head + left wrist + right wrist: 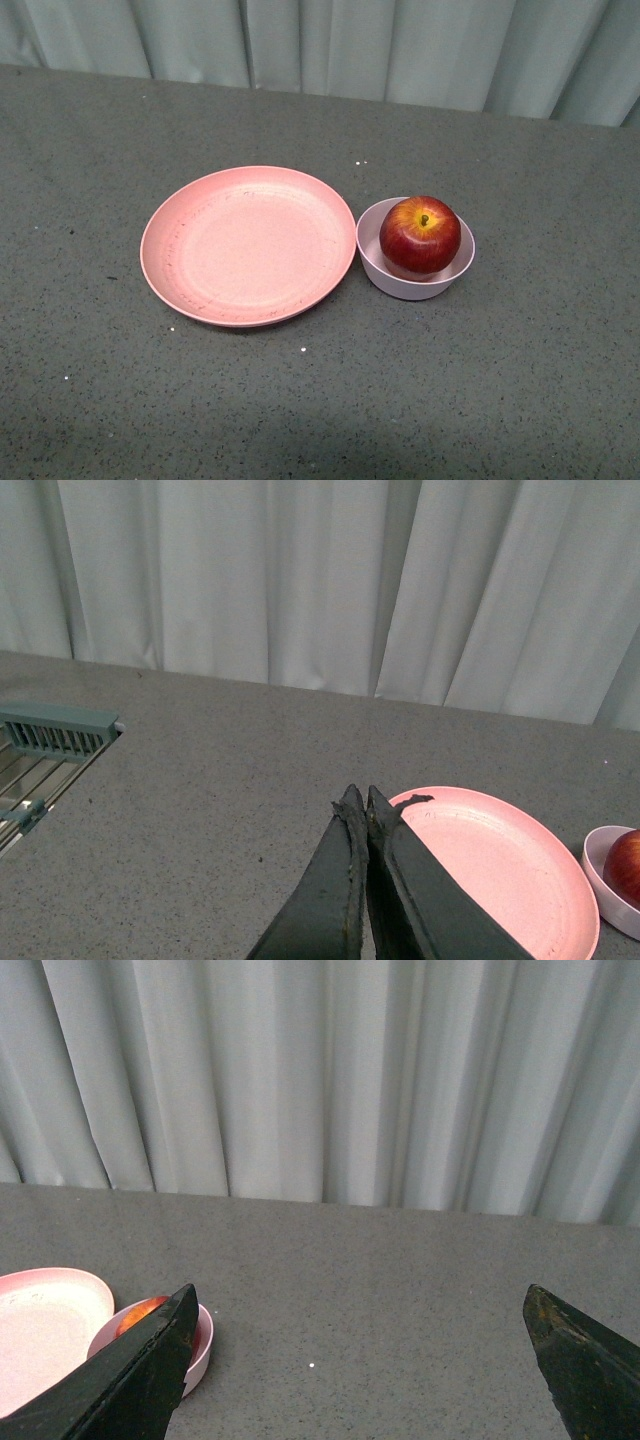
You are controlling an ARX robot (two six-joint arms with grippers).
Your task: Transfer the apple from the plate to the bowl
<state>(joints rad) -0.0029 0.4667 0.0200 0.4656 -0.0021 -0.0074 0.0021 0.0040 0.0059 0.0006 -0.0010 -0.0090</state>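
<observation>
In the small pale pink bowl (415,262) beside the wide salmon-pink plate (248,246) sits the glossy dark red apple (420,234), stem up. My left gripper (358,802) is pressed together, my right gripper (362,1305) spread wide; only the left wrist view catches a metal rack (40,755).

A grey, finely speckled bench (520,380) fills the scene. Behind its far edge hangs a pale grey-green pleated curtain (400,45). A teal slatted rack (45,742) sits at one bench edge.

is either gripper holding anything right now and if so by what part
Nothing is held. The left gripper is shut on nothing, the right gripper is open, and the apple sits in the bowl.
</observation>
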